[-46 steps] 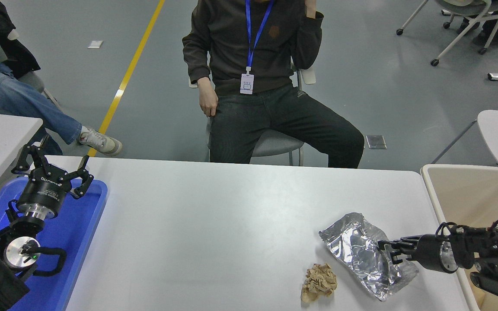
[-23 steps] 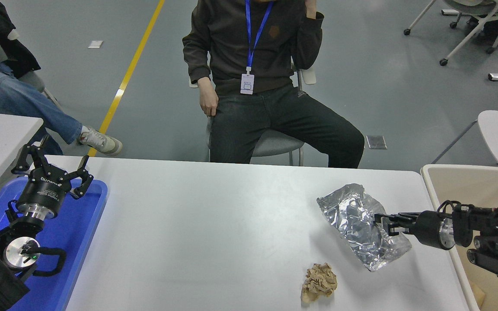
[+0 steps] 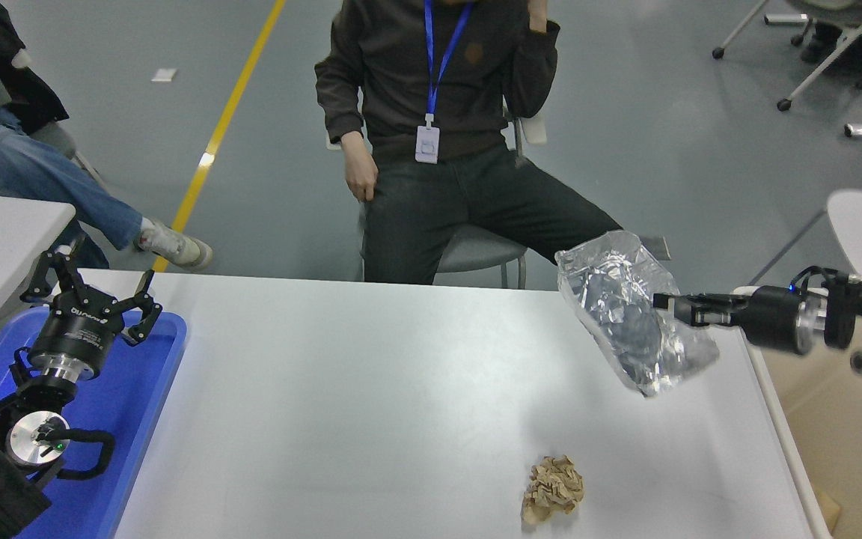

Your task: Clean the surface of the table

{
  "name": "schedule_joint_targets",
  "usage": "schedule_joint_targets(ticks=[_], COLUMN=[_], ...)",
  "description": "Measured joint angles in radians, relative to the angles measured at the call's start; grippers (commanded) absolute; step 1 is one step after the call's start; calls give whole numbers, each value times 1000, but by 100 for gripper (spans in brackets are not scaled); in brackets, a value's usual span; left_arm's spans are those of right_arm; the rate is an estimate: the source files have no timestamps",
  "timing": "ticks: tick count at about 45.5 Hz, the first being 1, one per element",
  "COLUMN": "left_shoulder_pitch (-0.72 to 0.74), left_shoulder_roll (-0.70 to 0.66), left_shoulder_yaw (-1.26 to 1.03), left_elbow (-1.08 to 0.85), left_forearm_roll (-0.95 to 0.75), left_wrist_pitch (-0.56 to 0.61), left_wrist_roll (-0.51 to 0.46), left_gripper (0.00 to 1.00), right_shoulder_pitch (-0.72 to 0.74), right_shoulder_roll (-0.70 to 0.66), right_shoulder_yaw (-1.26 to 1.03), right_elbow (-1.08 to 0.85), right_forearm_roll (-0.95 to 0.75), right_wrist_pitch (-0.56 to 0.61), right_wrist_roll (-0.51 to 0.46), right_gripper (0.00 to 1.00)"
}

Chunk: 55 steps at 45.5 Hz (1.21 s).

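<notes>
The silver foil bag (image 3: 629,318) is being held clear of the counter (image 3: 371,389) by the right hand (image 3: 669,303), which is being kept clenched on the bag's right-hand edge. The bag is being carried at the counter's far right corner, its long axis slanting from upper left down to lower right, with its lower end hanging just above the surface. The beige bin (image 3: 842,442) is being shown just beside the counter's right edge, so the bag lies to the left of it and the right arm is already reaching in over it; a sideways carry to the right is judged to be what the coming move calls for. The crumpled brown paper (image 3: 553,488) is being left on the counter near its front edge, well apart from the bag and nearer the right arm than the left. The left hand (image 3: 90,288) is being parked spread wide over the blue tray (image 3: 139,404) at the lower left. A seated person (image 3: 446,135) is being shown at the far side.
</notes>
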State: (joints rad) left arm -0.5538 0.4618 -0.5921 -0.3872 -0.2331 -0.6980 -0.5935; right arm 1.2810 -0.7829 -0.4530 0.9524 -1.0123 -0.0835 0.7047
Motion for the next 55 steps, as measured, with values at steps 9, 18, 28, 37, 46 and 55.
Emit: schedule_joint_targets(ticks=[9,18,28,37,46,55], left_shoulder_pitch=[0,0,0,0,0,0], left_shoulder_roll=[0,0,0,0,0,0], left_shoulder_yaw=[0,0,0,0,0,0], left_elbow=[0,0,0,0,0,0], left_forearm_roll=[0,0,0,0,0,0], left_wrist_pitch=[0,0,0,0,0,0], left_wrist_roll=[0,0,0,-1,-1,-1], left_gripper=[100,100,100,100,100,100], right_shoulder_pitch=[68,98,104,65,-13,-94], right_shoulder_roll=[-51,-73,-80,-70,-42,-3], right_shoulder_yaw=[42,62,73,76,76,75], right_elbow=[29,32,-81,-282,-465,-626], right_forearm_roll=[6,15,89,210,345,457], right_wrist_pitch=[68,99,130,183,208,219], right_wrist_roll=[2,3,-1,-3,-17,-81], right_gripper=[0,0,0,0,0,0])
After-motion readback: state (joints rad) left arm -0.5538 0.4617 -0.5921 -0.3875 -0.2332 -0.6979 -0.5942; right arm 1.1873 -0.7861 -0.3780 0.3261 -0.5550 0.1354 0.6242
